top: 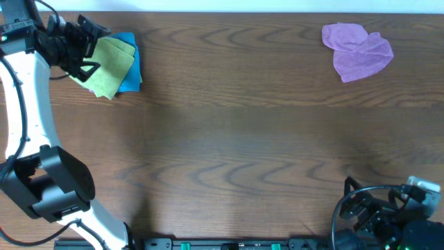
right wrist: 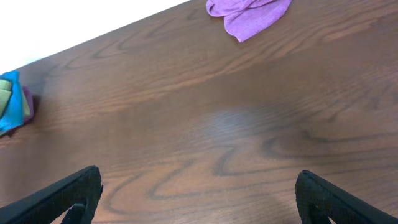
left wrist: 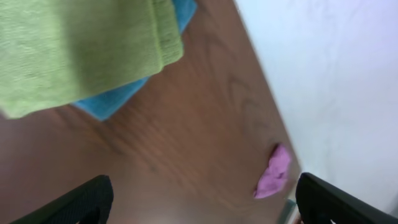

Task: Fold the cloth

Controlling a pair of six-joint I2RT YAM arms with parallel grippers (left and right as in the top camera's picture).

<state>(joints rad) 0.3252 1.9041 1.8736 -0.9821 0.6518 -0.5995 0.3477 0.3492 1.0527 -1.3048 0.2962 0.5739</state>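
The lime-green cloth (top: 109,64) lies folded on top of a bright blue folded cloth (top: 130,73) at the far left of the table. It fills the upper left of the left wrist view (left wrist: 81,50). My left gripper (top: 89,50) hovers at the cloth's left edge; its fingers (left wrist: 202,199) are wide open and empty. My right gripper (top: 378,208) rests at the near right edge of the table, fingers (right wrist: 199,193) open and empty.
A crumpled purple cloth (top: 357,48) lies at the far right of the table, and it also shows in the right wrist view (right wrist: 249,14). The white wall runs along the table's far edge (top: 229,12).
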